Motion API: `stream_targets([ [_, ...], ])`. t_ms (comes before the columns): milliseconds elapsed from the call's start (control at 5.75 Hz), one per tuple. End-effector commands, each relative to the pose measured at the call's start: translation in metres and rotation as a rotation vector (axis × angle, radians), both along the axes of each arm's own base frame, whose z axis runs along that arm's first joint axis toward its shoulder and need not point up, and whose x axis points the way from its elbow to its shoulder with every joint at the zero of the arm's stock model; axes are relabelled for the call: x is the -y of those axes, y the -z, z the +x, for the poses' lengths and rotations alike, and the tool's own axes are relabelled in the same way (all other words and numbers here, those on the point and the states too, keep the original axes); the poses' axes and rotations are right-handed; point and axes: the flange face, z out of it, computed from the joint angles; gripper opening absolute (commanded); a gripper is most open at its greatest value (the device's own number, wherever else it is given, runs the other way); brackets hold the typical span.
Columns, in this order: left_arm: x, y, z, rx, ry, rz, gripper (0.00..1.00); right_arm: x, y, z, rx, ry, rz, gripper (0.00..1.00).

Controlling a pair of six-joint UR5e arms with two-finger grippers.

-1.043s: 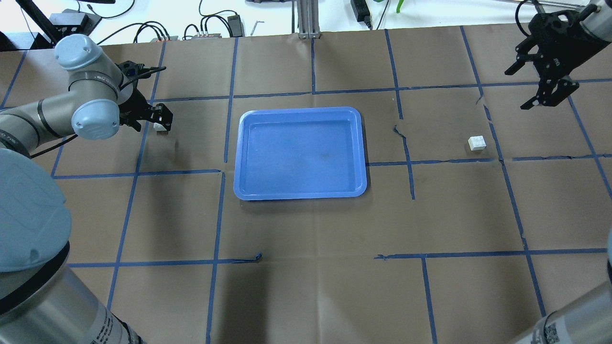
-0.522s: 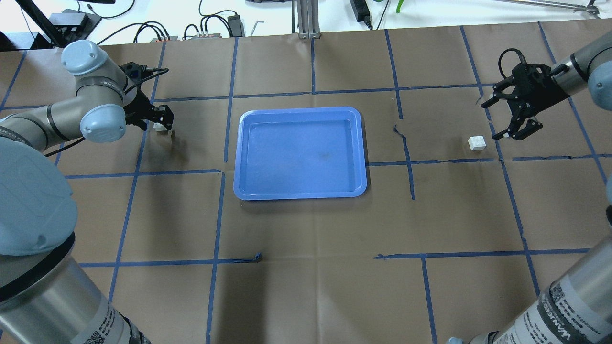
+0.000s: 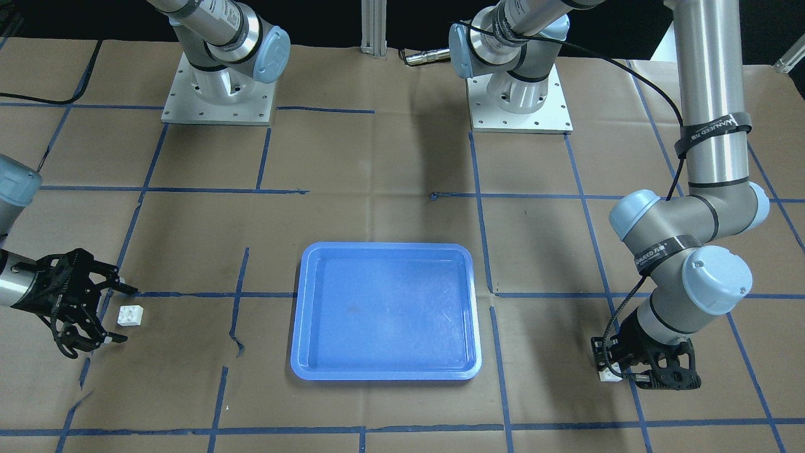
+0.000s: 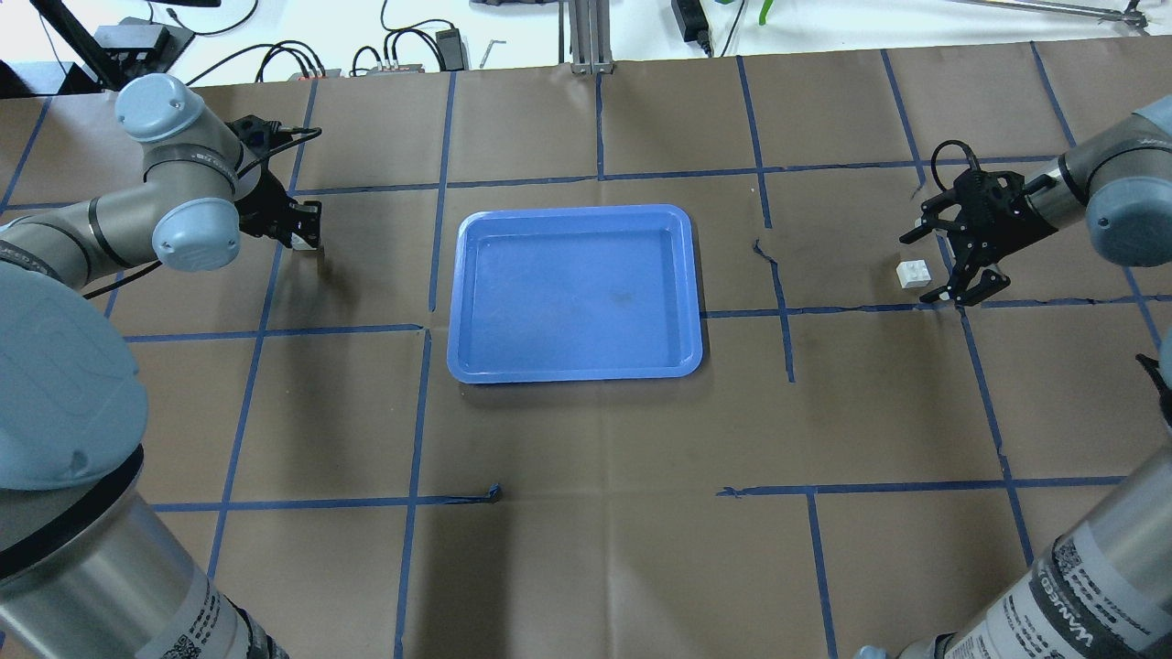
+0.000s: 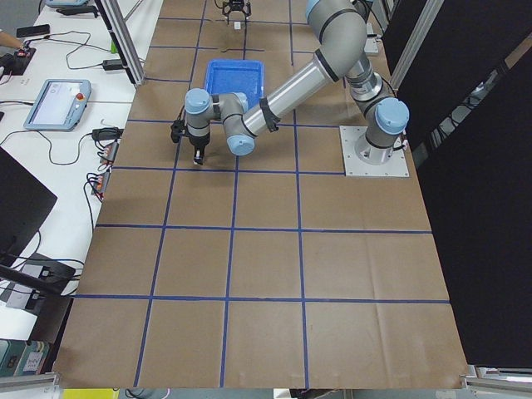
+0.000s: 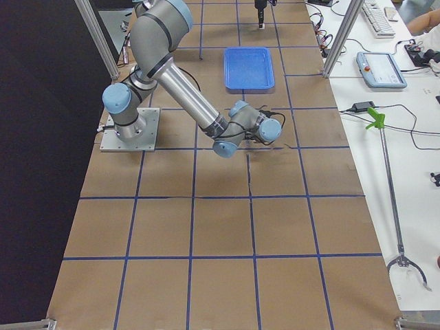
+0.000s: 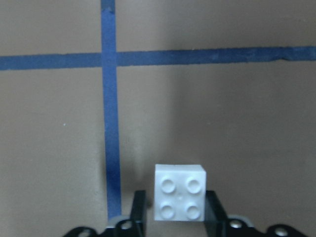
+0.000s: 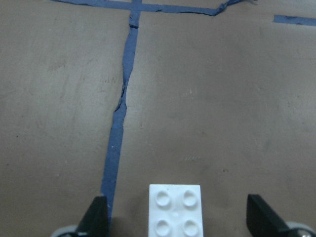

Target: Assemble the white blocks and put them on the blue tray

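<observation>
The blue tray is being shown flat at the middle of the paper-covered table. At the far left, the left gripper is being closed on a white block, one finger still clear of its side. At the right, the right gripper is being held released around the second white block, which is lying on the paper, touched by neither finger.

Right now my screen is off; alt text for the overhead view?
An empty blue tray sits mid-table on brown paper. The left gripper is closing on a white block left of the tray; the open right gripper straddles the other block on the right.
</observation>
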Motion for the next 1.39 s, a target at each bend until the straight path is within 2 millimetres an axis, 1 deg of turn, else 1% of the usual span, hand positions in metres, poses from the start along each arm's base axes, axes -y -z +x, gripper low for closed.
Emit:
stream_targets([
  [0, 0.0, -0.018, -0.012, 0.023, 0.134, -0.023, 0.0, -0.001, -0.001, -0.003, -0.007, 0.006, 0.001, 0.89],
  [174, -0.007, -0.049, -0.067, 0.016, 0.225, -0.054, 0.0, -0.004, -0.001, -0.014, -0.007, 0.023, 0.001, 0.66],
  [348, -0.02, -0.068, -0.165, 0.021, 0.411, -0.065, 0.0, -0.004, -0.001, -0.015, -0.007, 0.025, 0.001, 0.49],
  [522, -0.039, -0.067, -0.249, 0.024, 0.602, -0.067, 0.0, -0.002, -0.003, -0.016, -0.01, 0.023, -0.005, 0.4],
  [696, -0.058, -0.057, -0.307, 0.052, 0.883, -0.06, 0.0, -0.001, -0.007, -0.017, -0.01, 0.024, -0.012, 0.34],
  [870, -0.075, -0.053, -0.34, 0.08, 1.144, -0.061, 0.0, 0.0, -0.01, -0.016, -0.005, 0.027, -0.021, 0.25],
  [1043, -0.096, -0.037, -0.361, 0.099, 1.382, -0.036, 0.0, 0.004, -0.019, -0.017, -0.009, 0.03, -0.034, 0.22],
  [1217, -0.122, -0.023, -0.382, 0.105, 1.541, -0.007, 0.0, 0.012, -0.048, -0.014, -0.034, 0.026, -0.067, 0.22],
])
